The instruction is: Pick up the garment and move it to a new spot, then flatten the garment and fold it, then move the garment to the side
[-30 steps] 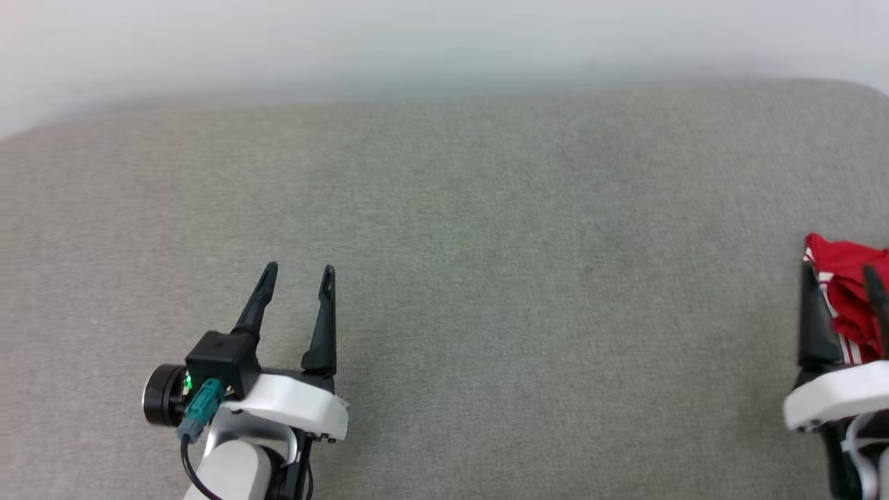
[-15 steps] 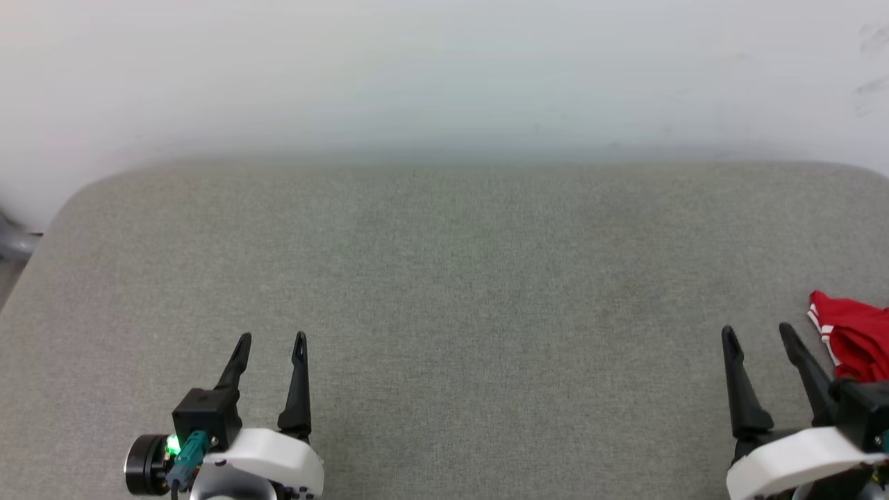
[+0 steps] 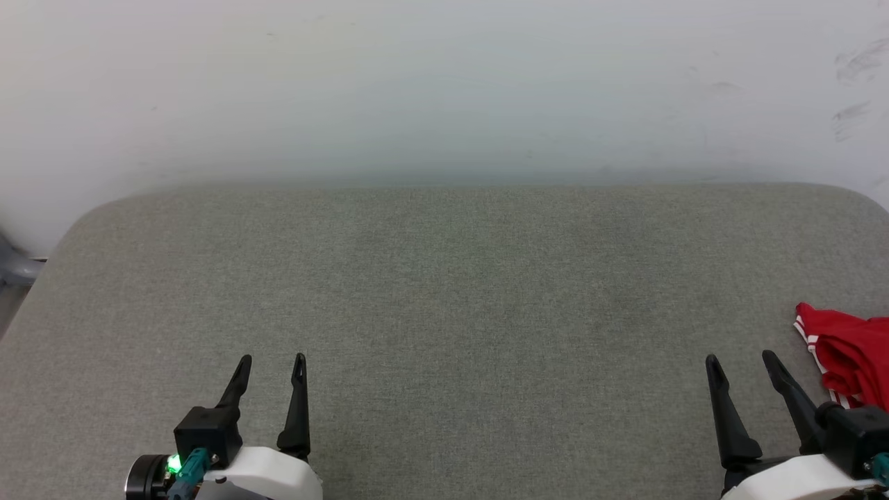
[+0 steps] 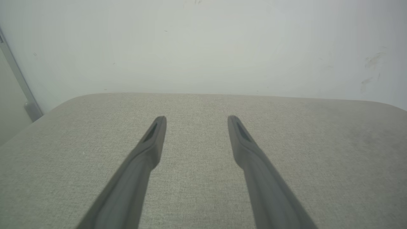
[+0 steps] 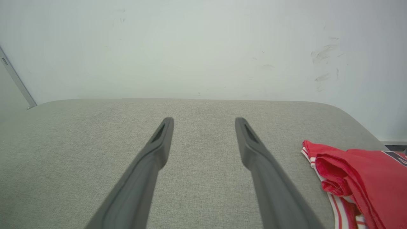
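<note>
A scuffed white wall (image 3: 444,90) is backing a grey, fabric-covered tabletop with rounded corners (image 3: 458,292), which is carrying the crumpled red jersey garment with red-white striped trim (image 3: 851,351) at its right edge. The left gripper (image 3: 271,359) and right gripper (image 3: 740,357) are hovering near the front edge, fingers spread and grasping nothing. The right one is sitting just beside the garment, apart from it.

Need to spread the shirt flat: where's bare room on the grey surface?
Bare between the left gripper and right gripper, back to the wall. Crowded at the right edge, where the garment lies bunched.
</note>
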